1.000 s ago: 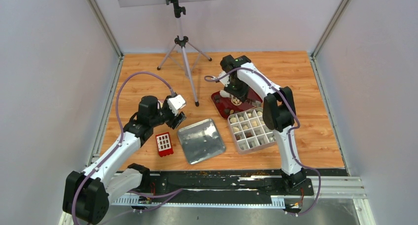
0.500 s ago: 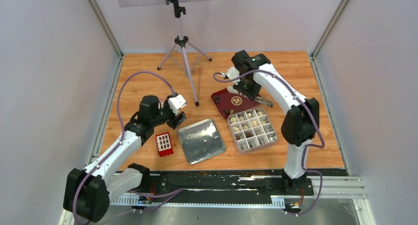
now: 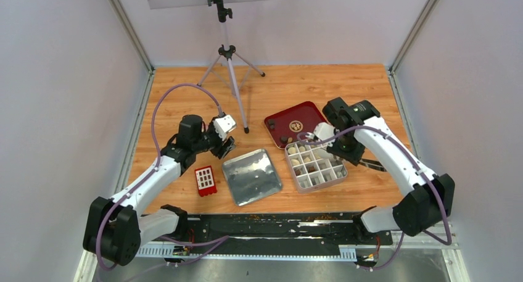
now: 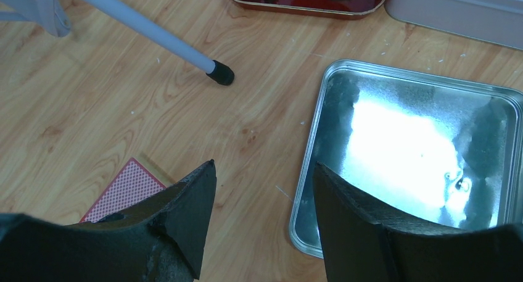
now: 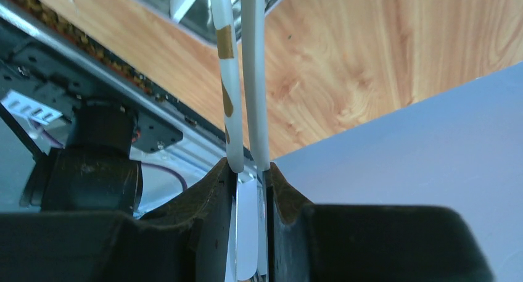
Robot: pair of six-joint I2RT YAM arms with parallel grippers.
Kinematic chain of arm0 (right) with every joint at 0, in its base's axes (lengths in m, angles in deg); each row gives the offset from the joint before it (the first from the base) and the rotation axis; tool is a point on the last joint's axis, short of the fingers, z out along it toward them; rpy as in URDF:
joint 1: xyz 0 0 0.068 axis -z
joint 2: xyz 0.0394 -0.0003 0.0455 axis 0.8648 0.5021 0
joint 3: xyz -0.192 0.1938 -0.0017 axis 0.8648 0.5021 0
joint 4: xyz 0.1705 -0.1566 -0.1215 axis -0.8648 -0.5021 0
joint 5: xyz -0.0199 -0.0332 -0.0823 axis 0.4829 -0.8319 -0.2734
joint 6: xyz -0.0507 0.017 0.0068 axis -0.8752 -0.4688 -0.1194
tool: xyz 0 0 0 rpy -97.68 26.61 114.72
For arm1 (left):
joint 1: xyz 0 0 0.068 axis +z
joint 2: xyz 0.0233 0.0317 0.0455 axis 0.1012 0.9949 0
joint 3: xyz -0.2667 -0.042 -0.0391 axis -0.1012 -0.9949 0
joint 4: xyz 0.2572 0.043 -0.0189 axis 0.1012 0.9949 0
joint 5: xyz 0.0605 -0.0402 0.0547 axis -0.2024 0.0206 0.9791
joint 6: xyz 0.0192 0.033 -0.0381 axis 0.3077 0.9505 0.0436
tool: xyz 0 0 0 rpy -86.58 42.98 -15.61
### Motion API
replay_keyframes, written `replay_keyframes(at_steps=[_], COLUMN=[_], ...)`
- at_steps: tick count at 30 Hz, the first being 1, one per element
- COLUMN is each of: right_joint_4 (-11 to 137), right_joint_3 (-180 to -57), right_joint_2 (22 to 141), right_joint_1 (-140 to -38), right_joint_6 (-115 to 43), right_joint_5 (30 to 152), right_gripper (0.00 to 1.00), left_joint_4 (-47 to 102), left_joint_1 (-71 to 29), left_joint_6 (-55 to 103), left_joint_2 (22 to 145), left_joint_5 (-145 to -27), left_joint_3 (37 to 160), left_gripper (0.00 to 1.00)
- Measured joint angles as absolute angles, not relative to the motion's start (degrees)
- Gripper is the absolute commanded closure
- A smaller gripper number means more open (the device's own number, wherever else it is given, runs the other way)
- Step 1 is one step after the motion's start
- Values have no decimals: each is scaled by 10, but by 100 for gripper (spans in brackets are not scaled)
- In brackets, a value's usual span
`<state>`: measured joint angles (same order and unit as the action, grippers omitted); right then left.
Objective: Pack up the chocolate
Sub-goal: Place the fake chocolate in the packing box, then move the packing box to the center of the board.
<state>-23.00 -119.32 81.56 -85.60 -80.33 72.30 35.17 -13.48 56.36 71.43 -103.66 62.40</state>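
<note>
- Wood table (image 3: 277, 84): divided box (image 3: 324, 182) right of centre, red tray (image 3: 308, 112) just behind it, metal tray (image 3: 251, 176) to its left.
- Chocolate (image 3: 306, 160): cream and brown pieces sit in the compartments of the divided box. A few dark pieces lie on the near-left part of the red tray, also visible at the top edge of the left wrist view.
- Right gripper (image 5: 250, 168): fingers pressed in on a pair of white tongs (image 5: 256, 78), pinching both arms together. Brown smears on one arm of the tongs.
- In the top view the right gripper (image 3: 351, 153) is at the right side of the divided box, tongs angled out over the box to the left. Cannot tell whether the tips carry a piece.
- Left gripper (image 4: 265, 171): fingers spread, nothing between them. It hangs over wood between the small red block (image 4: 126, 189) and the left edge of the metal tray (image 4: 401, 152), touching neither.
- Tripod (image 3: 229, 66) stands at the back; one foot is near the left gripper (image 3: 223, 147).
</note>
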Motion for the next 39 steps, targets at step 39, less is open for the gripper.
replay_keyframes(at_steps=[39], right_joint_4=[-259], right_joint_3=[-1426], right_joint_2=[947], right_joint_1=[-723], right_joint_6=[-791], right_joint_5=[702], right_gripper=[71], left_joint_4=[293], left_joint_1=[-366], left_joint_6=[717], left_joint_2=[913], left_joint_5=[-1102], left_joint_3=[683], left_gripper=[36])
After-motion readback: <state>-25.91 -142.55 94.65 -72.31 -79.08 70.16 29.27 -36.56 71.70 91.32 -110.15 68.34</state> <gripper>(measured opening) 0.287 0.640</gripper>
